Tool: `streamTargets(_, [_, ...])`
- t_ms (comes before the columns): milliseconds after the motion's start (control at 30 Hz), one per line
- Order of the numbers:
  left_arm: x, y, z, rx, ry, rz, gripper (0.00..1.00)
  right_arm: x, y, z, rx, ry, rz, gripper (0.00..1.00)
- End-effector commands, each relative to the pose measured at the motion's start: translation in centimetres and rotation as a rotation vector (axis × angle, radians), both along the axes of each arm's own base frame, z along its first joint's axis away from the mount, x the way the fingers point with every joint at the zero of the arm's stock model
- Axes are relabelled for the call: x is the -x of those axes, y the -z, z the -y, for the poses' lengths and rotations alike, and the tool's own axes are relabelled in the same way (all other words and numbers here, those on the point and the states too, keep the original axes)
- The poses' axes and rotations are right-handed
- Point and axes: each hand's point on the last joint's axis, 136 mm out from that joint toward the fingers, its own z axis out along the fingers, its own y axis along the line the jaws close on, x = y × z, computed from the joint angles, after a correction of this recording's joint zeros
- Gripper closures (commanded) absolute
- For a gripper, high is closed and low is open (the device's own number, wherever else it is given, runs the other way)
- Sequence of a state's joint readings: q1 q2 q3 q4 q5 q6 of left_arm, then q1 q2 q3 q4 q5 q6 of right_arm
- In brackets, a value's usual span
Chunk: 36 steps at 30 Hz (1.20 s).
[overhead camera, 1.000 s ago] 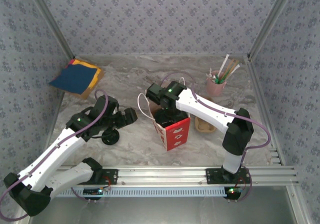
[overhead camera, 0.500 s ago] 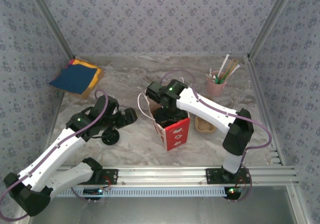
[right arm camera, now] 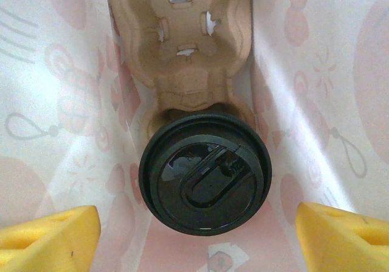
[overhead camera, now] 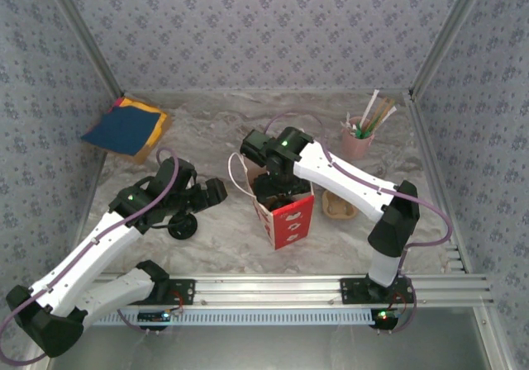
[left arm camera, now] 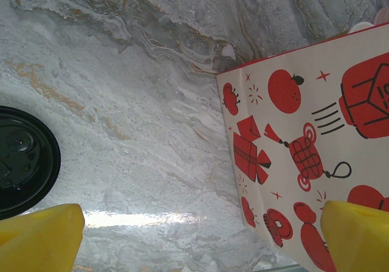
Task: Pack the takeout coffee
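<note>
While our right gripper [right arm camera: 197,229] hangs open above the lidded takeout coffee [right arm camera: 205,172] in the bag [right arm camera: 48,102], we should lift straight up, clear of its walls.

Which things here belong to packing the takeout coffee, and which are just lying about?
In the job: takeout coffee, lidded; tan pulp carrier under it; red-and-white paper bag holding both; right gripper, open over the cup.
Lying about: pink cup of straws; blue and yellow cloths; loose black lid on the table by the left gripper.
</note>
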<state>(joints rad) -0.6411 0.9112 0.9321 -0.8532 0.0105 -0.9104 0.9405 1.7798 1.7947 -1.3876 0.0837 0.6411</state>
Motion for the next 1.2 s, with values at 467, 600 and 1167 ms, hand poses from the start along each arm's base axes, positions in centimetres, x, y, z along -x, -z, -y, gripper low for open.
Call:
streamTargets(467, [-0.1,-0.6,-0.3,0.010,-0.015,0.020,0.00,0.2,-3.3,0.6,-0.025,0.022,0.057,0.15])
streamTargets(600, [-0.1,-0.8,-0.4,0.008,-0.018,0.024,0.00,0.1,-3.9,0.7,-0.034,0.023,0.070,0.15])
streamTargets(1167, [-0.4,-1.9,-0.6,-0.002,-0.021,0.043,0.00,-0.3,-7.0,1.0,-0.095,0.034,0.149,0.16])
